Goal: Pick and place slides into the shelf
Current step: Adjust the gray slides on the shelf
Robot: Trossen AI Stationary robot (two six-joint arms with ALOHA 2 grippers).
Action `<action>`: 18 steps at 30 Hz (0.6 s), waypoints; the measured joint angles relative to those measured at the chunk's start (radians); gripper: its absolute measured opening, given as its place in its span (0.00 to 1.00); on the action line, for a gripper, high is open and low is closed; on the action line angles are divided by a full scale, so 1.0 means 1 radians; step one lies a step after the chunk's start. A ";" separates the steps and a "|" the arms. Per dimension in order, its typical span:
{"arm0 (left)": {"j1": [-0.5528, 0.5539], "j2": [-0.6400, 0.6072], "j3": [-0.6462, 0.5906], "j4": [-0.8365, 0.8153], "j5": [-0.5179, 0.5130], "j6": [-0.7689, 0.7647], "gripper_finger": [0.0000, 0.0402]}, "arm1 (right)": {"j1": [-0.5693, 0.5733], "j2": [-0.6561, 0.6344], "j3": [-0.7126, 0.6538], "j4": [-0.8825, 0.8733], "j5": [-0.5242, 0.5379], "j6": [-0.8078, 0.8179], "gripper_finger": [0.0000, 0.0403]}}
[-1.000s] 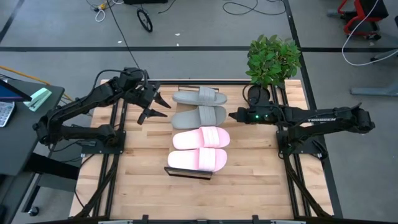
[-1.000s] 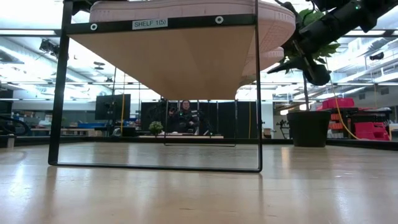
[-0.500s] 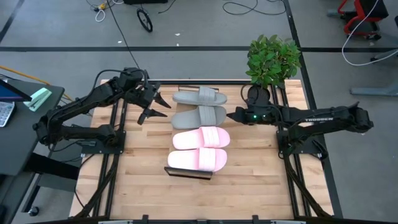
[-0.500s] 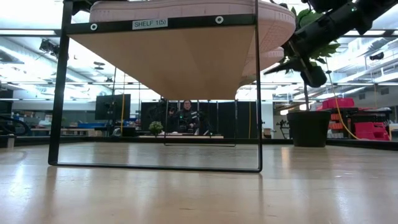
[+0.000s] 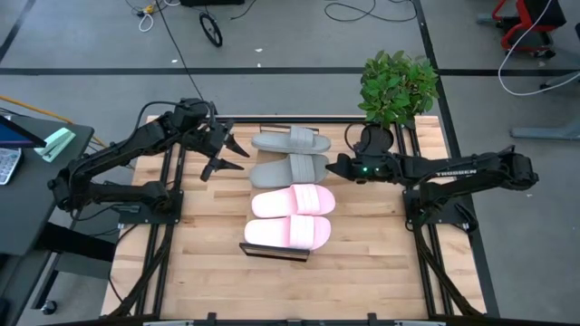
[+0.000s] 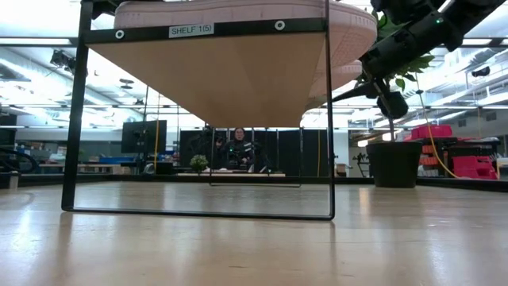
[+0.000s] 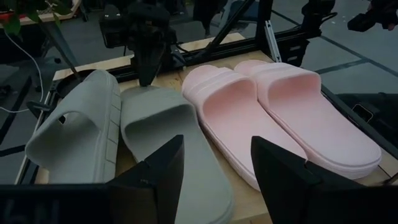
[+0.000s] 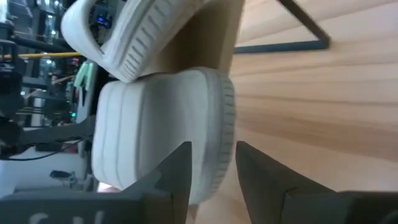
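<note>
Slides [image 5: 290, 186]: two grey, two pink

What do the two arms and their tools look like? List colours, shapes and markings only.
Both arms are dark, jointed and slim. The right arm carries white lettering along its forearm and a small green light near its wrist. The left tool and the right tool each end in two flat, dark, tapered fingers.
</note>
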 joint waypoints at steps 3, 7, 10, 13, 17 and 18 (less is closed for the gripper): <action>0.000 0.000 0.000 0.001 0.000 0.000 0.48 | 0.000 0.027 0.000 0.054 -0.002 0.001 0.32; 0.000 0.000 0.000 0.000 0.000 0.001 0.47 | 0.000 0.058 0.000 0.076 -0.018 0.011 0.32; 0.000 0.000 0.000 -0.001 0.000 0.002 0.47 | 0.000 0.079 0.000 0.073 -0.029 0.018 0.32; 0.000 0.000 0.000 -0.002 0.000 0.003 0.47 | 0.000 0.094 0.000 0.075 -0.027 0.021 0.33; 0.000 0.000 0.000 -0.002 0.000 0.004 0.47 | 0.000 0.097 0.001 0.079 -0.006 -0.004 0.30; 0.000 0.000 0.000 -0.002 0.000 0.008 0.47 | 0.000 0.097 0.001 0.079 -0.004 -0.005 0.28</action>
